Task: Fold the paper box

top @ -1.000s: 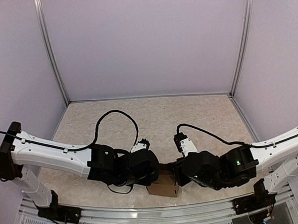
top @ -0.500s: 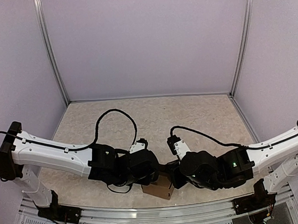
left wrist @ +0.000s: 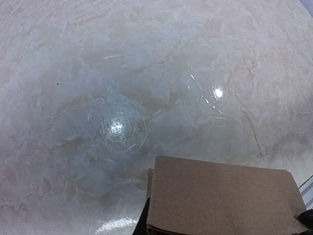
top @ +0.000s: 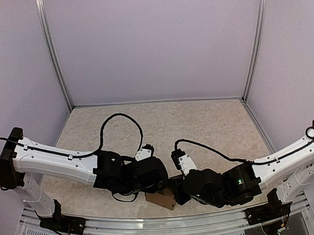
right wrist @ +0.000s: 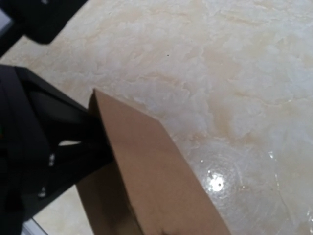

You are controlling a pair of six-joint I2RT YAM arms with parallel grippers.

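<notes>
Holding: the paper box (top: 161,200) is gripped between the two wrists at the near edge of the table (top: 162,122), about midway between the arm bases.
Item form: a small brown box shape with raised panels is seen, not a flat cut-out; a folded edge and two plain faces are shown in the right wrist view (right wrist: 151,176).
Left gripper (top: 159,187): closed; it is judged to be pinched on a cardboard panel, which fills the lower part of its wrist view (left wrist: 220,196).
Right gripper (top: 178,191): closed; a pinch on a thin panel is judged likely, as the fingers meet the box panel at the left of its wrist view.
Done: the side walls are judged to have been raised into box form.
Left: closing and tucking of the remaining flaps is presumed; which flaps are open cannot be told, as the box is largely covered by both wrists from above.
Contact with table: it cannot be told whether the box rests on the surface or is lifted.
Surroundings: black cables (top: 120,119) looped over the table; purple walls (top: 153,44); a metal rail (top: 152,225) below the box.
Obstructions: none are noted beyond the two crowded wrists.
</notes>
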